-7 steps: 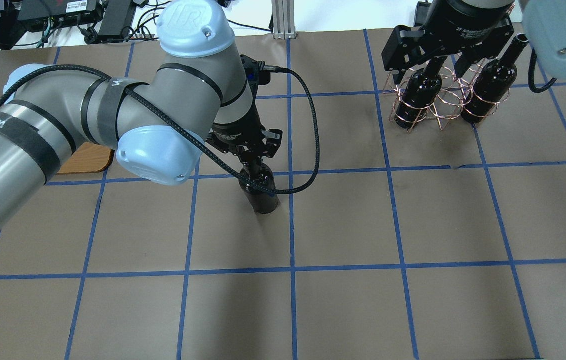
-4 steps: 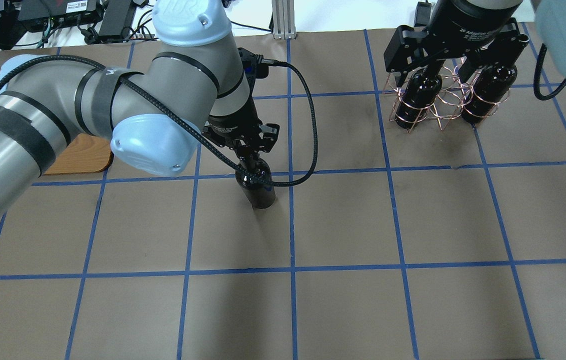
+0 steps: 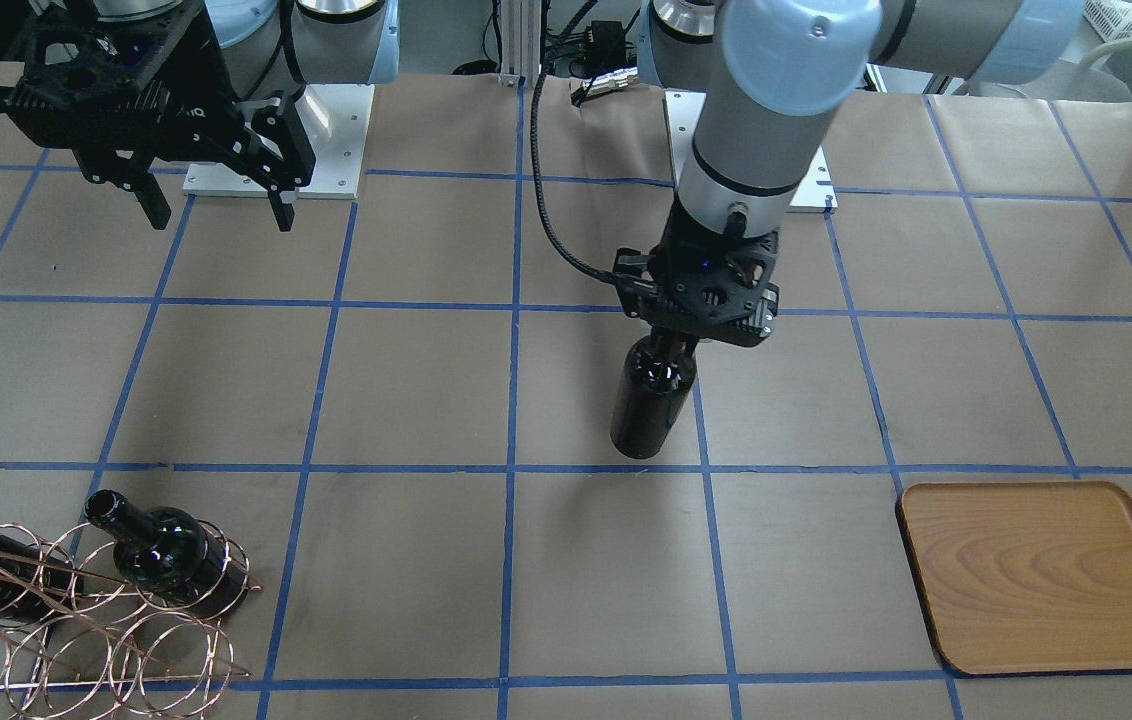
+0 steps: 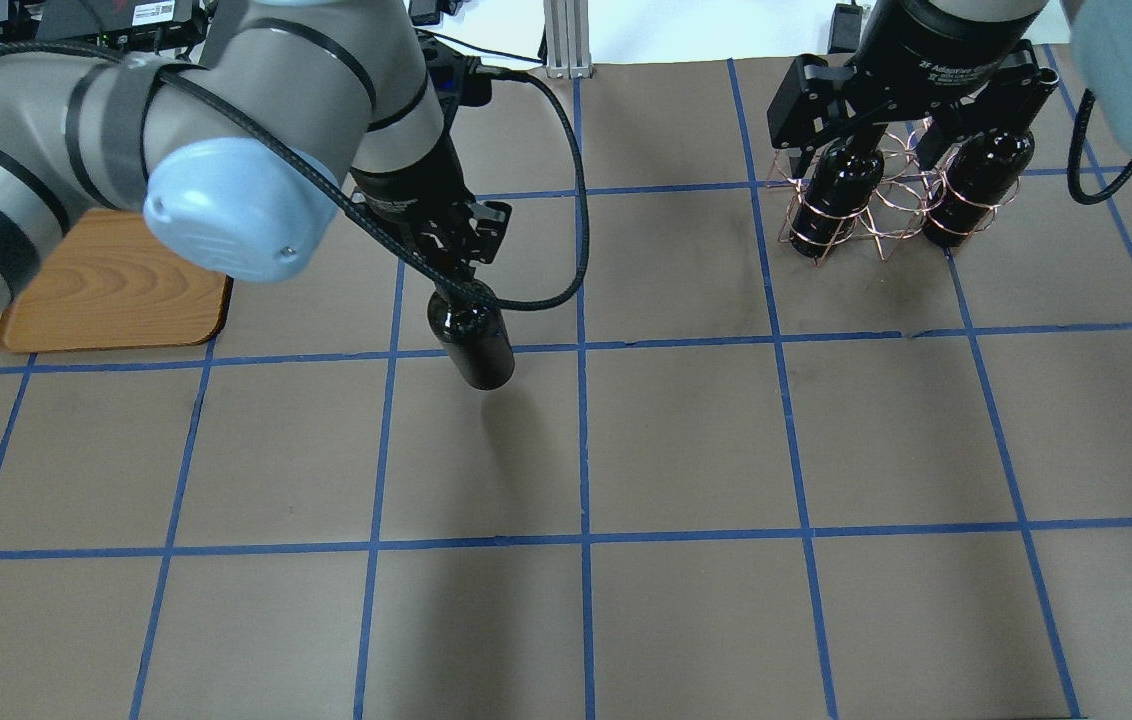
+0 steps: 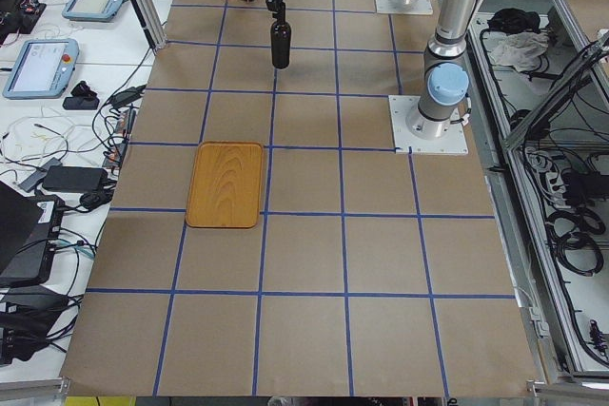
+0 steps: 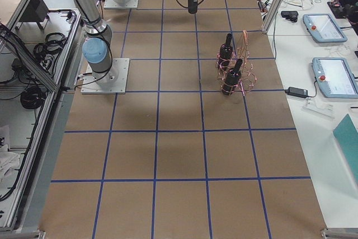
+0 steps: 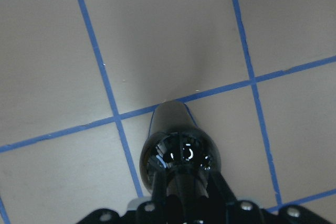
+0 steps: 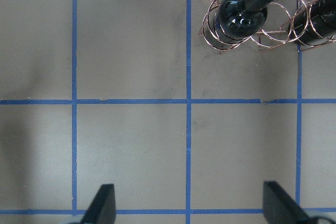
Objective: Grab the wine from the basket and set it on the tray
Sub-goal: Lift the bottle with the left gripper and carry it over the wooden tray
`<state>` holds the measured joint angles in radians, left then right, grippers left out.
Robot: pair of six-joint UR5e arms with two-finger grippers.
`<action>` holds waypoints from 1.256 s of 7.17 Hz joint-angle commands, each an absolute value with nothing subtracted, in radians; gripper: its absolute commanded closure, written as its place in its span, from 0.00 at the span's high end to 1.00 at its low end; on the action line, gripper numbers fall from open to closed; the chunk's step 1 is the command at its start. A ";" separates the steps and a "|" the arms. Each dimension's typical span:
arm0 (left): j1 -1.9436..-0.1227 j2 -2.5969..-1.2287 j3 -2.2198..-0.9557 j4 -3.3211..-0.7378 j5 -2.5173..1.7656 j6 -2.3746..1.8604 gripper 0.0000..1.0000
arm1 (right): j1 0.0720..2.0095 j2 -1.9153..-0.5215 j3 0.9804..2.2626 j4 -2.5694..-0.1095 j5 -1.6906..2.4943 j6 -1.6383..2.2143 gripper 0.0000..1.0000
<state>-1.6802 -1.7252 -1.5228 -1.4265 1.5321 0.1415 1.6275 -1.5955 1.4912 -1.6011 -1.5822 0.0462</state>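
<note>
My left gripper [image 4: 459, 278] is shut on the neck of a black wine bottle [image 4: 473, 345], which hangs upright above the table; it also shows in the front view [image 3: 651, 395] and the left wrist view [image 7: 176, 150]. The wooden tray [image 4: 116, 290] lies to its left, apart from it, and is empty in the front view [image 3: 1041, 575]. The copper wire basket [image 4: 881, 210] stands at the far right and holds two more bottles [image 4: 831, 195] [image 4: 976, 185]. My right gripper [image 4: 861, 140] is open and empty above bare table, short of the basket [image 8: 252, 30].
Brown paper with a blue tape grid covers the table [image 4: 686, 440]. A black cable [image 4: 576, 240] loops off the left wrist beside the held bottle. Electronics and cables lie past the far edge [image 4: 126, 30].
My left arm has carried the bottle left and farther back, toward the tray, uncovering more of the tray. The right gripper has stayed over bare table, short of the basket.
</note>
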 commanded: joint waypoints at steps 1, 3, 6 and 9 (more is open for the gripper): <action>-1.516 -1.739 -1.458 -1.475 1.531 0.259 0.00 | 1.628 -1.595 1.494 -1.601 -1.580 0.046 1.00; -1.361 -1.779 -1.370 -1.479 1.540 0.454 0.00 | 1.628 -1.595 1.496 -1.601 -1.580 0.046 1.00; -1.156 -1.868 -1.306 -1.444 1.542 0.719 0.00 | 1.628 -1.594 1.496 -1.600 -1.580 0.044 1.00; -1.065 -1.957 -1.284 -1.381 1.561 0.814 0.00 | 1.628 -1.594 1.496 -1.600 -1.580 0.044 1.00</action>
<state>-1.0948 -1.9203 -1.2896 -1.4062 1.5512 0.7813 1.6275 -1.5938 1.4956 -1.6000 -1.5800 0.0445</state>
